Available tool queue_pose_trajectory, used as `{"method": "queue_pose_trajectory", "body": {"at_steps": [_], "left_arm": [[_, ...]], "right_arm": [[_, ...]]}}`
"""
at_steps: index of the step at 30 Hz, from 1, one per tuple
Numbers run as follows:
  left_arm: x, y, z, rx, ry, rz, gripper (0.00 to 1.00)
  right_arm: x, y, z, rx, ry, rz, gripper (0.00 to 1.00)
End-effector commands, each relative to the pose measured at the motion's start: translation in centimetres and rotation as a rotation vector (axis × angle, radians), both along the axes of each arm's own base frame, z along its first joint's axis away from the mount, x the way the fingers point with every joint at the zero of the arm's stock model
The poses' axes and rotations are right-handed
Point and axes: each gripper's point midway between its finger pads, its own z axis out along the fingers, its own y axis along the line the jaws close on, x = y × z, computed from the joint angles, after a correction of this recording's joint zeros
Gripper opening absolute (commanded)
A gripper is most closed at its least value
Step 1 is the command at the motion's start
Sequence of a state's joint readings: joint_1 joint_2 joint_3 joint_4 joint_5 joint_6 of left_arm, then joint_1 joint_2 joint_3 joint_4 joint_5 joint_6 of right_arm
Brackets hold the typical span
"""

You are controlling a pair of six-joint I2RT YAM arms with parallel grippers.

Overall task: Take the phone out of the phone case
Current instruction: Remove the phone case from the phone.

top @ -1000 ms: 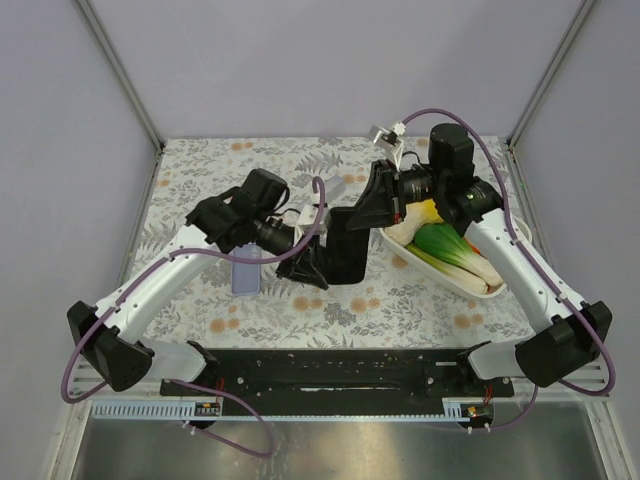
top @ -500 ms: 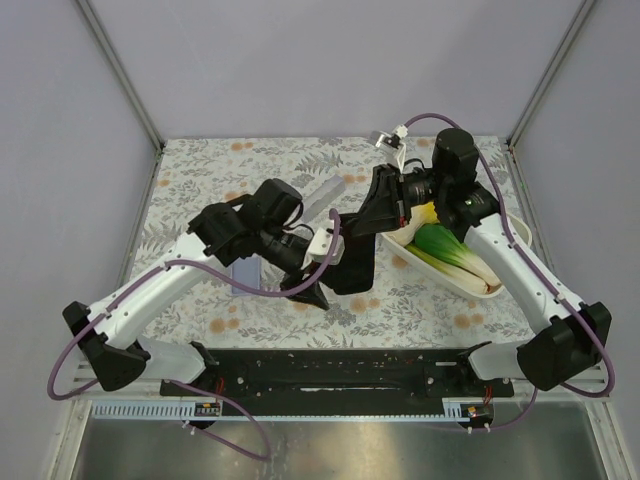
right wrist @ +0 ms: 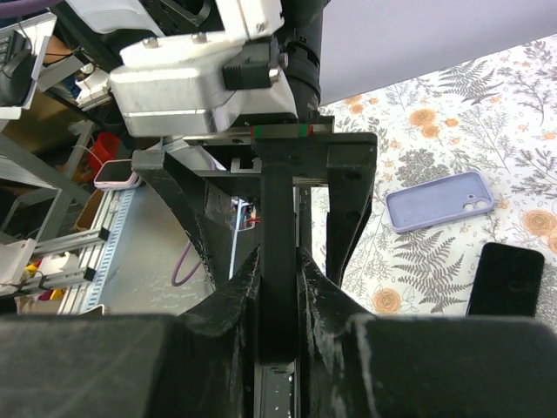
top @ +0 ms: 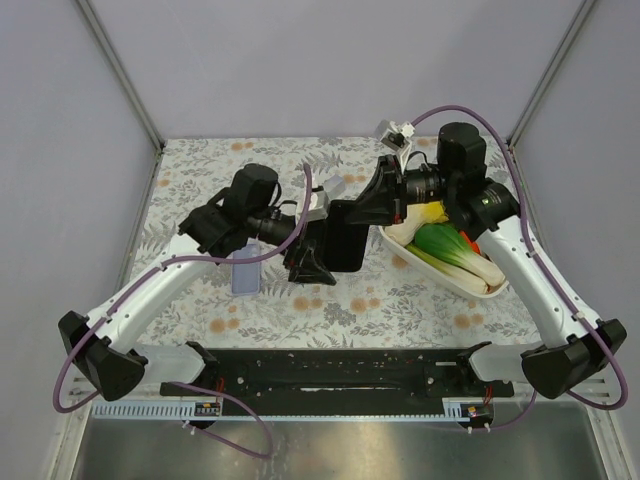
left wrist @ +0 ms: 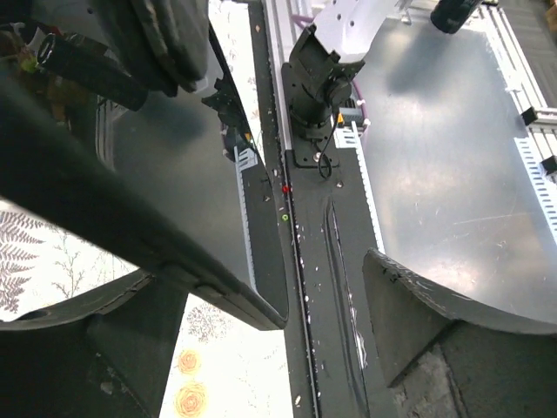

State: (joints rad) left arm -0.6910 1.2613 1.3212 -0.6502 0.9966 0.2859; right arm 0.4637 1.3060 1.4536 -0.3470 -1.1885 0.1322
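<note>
At the near side of the floral counter (top: 400, 300) a lilac phone case (top: 246, 272) lies flat under the left forearm, its camera cutout showing in the right wrist view. That view also shows a dark phone-shaped slab (right wrist: 509, 279) lying flat just beside the case. A little farther in, above the middle of the counter, the left fingers (top: 310, 265) are spread wide and grip nothing. The left wrist view shows the lower corner of the black phone (top: 345, 240) reaching into the gap between them, close against one finger (left wrist: 113, 348); whether it touches cannot be told. The black phone is held clear of the counter between the two arms. Whether a case is around it cannot be told from these views. The right fingers (top: 368, 213) come at it from the far right and are closed tight on its upper edge. In the right wrist view the pads press on both faces of the thin slab, seen edge-on. Beyond and to the right, under the right arm, a white oval dish (top: 450, 280) rests on the counter and holds leafy greens (top: 450, 248).
</note>
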Motion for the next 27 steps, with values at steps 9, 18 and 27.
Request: {"method": "queue_pose_trajectory", "body": {"at_steps": [9, 18, 27], "left_arm": [[-2.6, 0.8, 2.0, -0.085, -0.007, -0.146, 0.32], [-4.0, 1.0, 3.2, -0.114, -0.049, -0.237, 0.00], [-6.6, 0.0, 0.1, 0.042, -0.195, -0.369, 0.00]], "right_arm": [[-0.7, -0.8, 3.3, 0.017, -0.148, -0.036, 0.00], [-0.7, -0.7, 2.2, -0.004, -0.113, -0.014, 0.00], [-0.8, -0.3, 2.4, 0.006, -0.088, 0.048, 0.00]]}}
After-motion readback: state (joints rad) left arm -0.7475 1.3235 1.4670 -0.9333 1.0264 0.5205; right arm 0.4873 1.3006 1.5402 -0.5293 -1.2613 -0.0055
